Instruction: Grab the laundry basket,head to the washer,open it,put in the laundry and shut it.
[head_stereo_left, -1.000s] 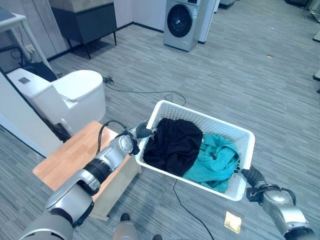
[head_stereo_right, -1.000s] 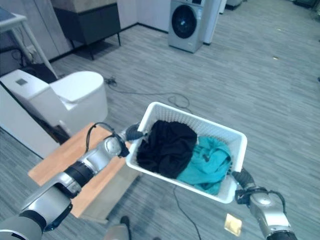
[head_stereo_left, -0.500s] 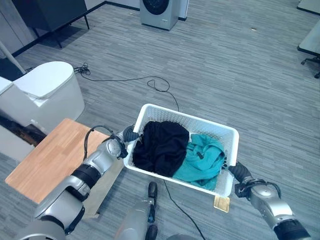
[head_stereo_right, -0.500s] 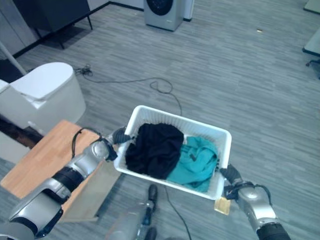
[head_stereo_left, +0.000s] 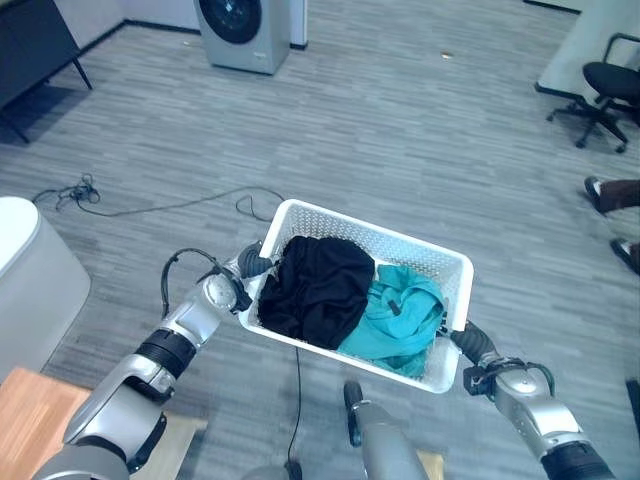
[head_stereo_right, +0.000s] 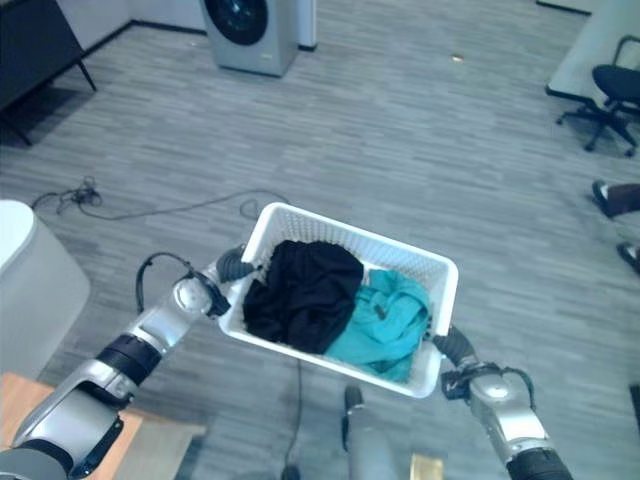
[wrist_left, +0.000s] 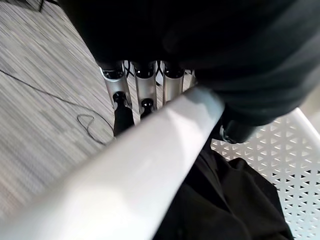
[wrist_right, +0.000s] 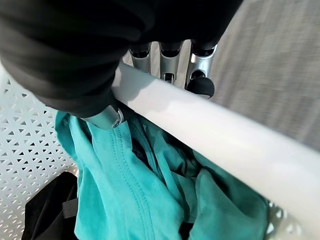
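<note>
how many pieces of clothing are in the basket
2 that show. A black garment lies in the white basket at the end near the left hand; a teal garment lies beside it, near the right hand. More may be hidden underneath.

White laundry basket (head_stereo_left: 432, 262) with triangle-perforated walls, holding a black garment (head_stereo_left: 318, 290) beside a teal garment (head_stereo_left: 398, 320). Grey wood-grain plank floor (head_stereo_left: 420, 130) in streaked pale and dark tones. Silver-grey washer (head_stereo_left: 246, 32) with a dark round door. Black office chair (head_stereo_left: 606, 92) at the edge. Light orange-brown wooden board (head_stereo_left: 22, 410) in the near corner. Silver, dark-tipped fingers (wrist_left: 120, 102) against the white rim.
</note>
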